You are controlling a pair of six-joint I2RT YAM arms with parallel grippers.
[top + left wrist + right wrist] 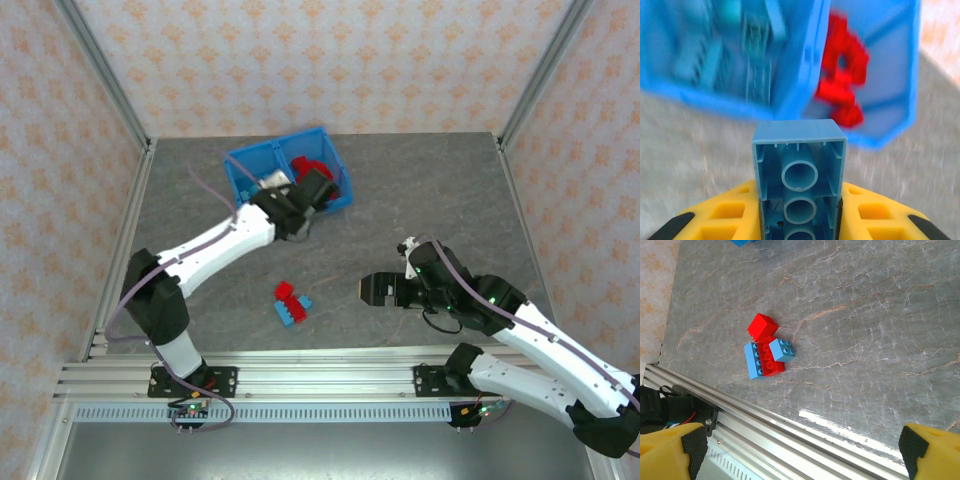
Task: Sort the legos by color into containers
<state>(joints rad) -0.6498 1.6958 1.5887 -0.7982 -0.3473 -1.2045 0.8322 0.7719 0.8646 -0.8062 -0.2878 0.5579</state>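
Left gripper (308, 192) grasps a light blue plastic brick (799, 150) beside the blue plastic bin (240, 172); right gripper (800, 447) hangs released near the front edge of the grey table (440, 190).

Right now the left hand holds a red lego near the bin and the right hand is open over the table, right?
Not quite: the lego in the left hand is light blue, not red, as the left wrist view shows. The rest holds: it is near the bin, and the right hand is open over the table.

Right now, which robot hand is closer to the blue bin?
Left. The left gripper, holding a light blue brick, is at the blue bin's edge; the right gripper is far off.
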